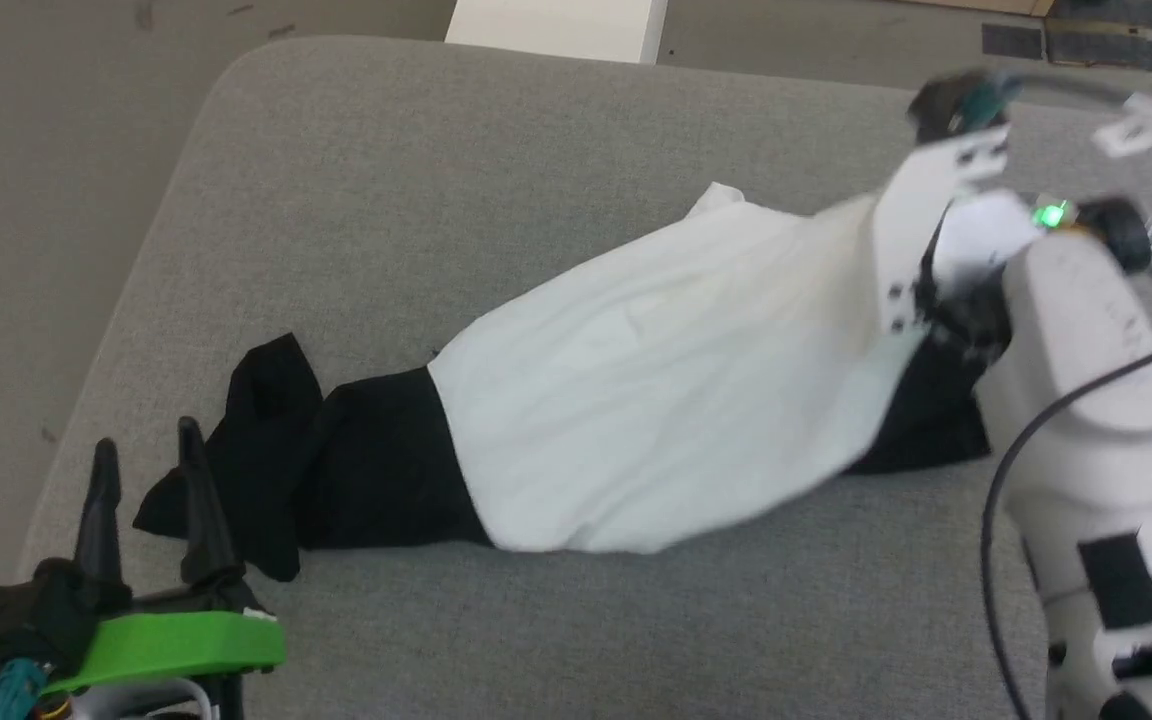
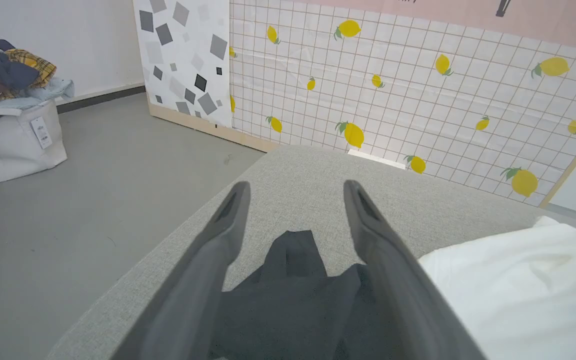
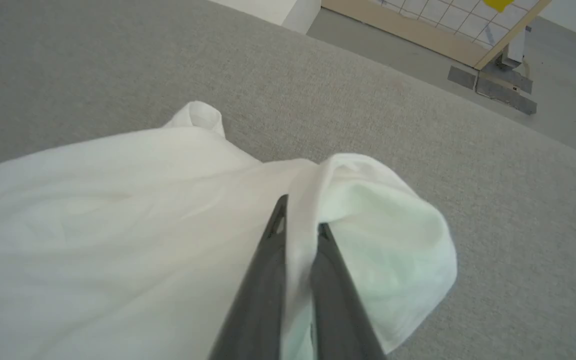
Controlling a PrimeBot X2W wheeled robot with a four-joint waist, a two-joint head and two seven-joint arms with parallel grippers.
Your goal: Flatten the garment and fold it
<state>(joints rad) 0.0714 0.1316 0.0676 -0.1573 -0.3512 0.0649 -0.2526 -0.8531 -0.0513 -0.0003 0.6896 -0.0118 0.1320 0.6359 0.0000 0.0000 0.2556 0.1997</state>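
Note:
The garment lies across the grey padded table. Its white body is in the middle, with one black sleeve bunched at the left and the other black sleeve at the right. My right gripper is shut on a fold of the white fabric at the garment's right end and holds it raised off the table. My left gripper stands open at the lower left. Its fingers are well above the left black sleeve without closing on it.
The table's rounded left edge drops to grey floor. A white bag heaped with clothes stands on the floor. A lemon-patterned panel and a white box are beyond the far edge. A black cable runs along my right forearm.

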